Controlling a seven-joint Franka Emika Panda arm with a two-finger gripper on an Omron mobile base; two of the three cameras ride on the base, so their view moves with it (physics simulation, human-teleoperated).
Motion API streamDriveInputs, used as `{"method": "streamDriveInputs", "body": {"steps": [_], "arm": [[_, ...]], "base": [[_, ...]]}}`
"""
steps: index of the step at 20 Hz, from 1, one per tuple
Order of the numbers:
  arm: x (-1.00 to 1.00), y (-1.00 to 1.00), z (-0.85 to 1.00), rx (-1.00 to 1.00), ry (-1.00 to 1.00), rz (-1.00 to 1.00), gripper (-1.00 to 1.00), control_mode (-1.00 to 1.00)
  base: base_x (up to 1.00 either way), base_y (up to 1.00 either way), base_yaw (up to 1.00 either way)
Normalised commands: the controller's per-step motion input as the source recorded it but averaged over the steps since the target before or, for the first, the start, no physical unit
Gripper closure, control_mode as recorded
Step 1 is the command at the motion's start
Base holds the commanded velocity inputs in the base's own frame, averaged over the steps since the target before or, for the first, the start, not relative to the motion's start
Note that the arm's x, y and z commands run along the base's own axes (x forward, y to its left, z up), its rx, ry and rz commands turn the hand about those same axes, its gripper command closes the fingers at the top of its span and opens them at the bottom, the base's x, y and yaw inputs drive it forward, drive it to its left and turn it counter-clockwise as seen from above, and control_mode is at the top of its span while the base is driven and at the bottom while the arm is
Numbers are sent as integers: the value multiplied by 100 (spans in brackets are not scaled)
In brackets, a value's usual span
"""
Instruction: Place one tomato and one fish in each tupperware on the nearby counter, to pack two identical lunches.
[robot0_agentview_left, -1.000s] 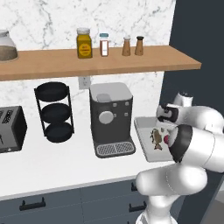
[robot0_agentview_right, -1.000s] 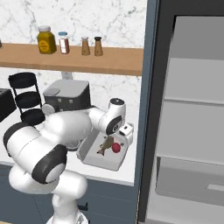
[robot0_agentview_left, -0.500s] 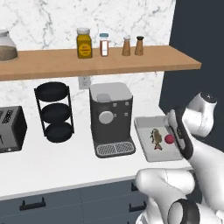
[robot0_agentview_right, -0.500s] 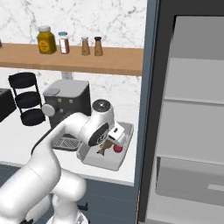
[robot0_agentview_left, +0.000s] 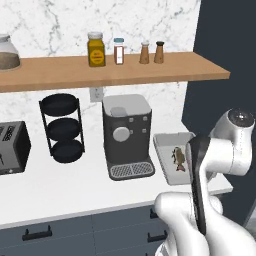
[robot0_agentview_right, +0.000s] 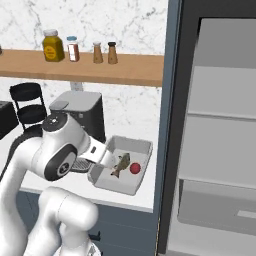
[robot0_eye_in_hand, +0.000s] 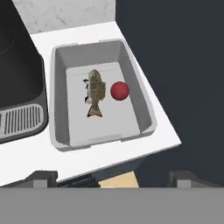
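Observation:
A grey tupperware (robot0_eye_in_hand: 59, 94) sits on the white counter (robot0_eye_in_hand: 87, 37) at its right end, beside the dark tall cabinet. In it lie one tan fish (robot0_eye_in_hand: 95, 92) and one red tomato (robot0_eye_in_hand: 119, 90), side by side and apart. My gripper (robot0_eye_in_hand: 113, 178) hovers above and back from the tray, open, with nothing between its fingertips (robot0_eye_in_hand: 43, 176). The right base view has the same tupperware (robot0_agentview_right: 127, 143) with the fish (robot0_agentview_right: 121, 164) and tomato (robot0_agentview_right: 134, 168). In the left base view my arm covers part of the tupperware (robot0_agentview_left: 167, 136) and the tomato.
A dark coffee machine (robot0_agentview_left: 127, 132) stands just left of the tray. Further left are a black three-tier rack (robot0_agentview_left: 62, 127) and a toaster (robot0_agentview_left: 12, 147). A wooden shelf (robot0_agentview_left: 115, 70) with jars runs overhead. The open tall cabinet (robot0_agentview_right: 215, 125) borders the counter's right end.
My arm has drawn back and up from the tray, and the jaws have spread a little wider. The fish and the tomato stay in the tray.

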Motion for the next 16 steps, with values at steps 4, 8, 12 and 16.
{"method": "streamDriveInputs", "body": {"steps": [4, 8, 12, 16], "arm": [[-80, 43, 50, -12, 0, 11, -100, -100], [-10, 19, 12, -4, 7, 4, -100, -100], [-5, 0, 0, 0, 0, 0, -100, 100], [0, 0, 0, 0, 0, 0, -100, 100]], "base": [[0, 0, 0], [0, 0, 0], [-70, -14, 4], [-100, -61, 1]]}}
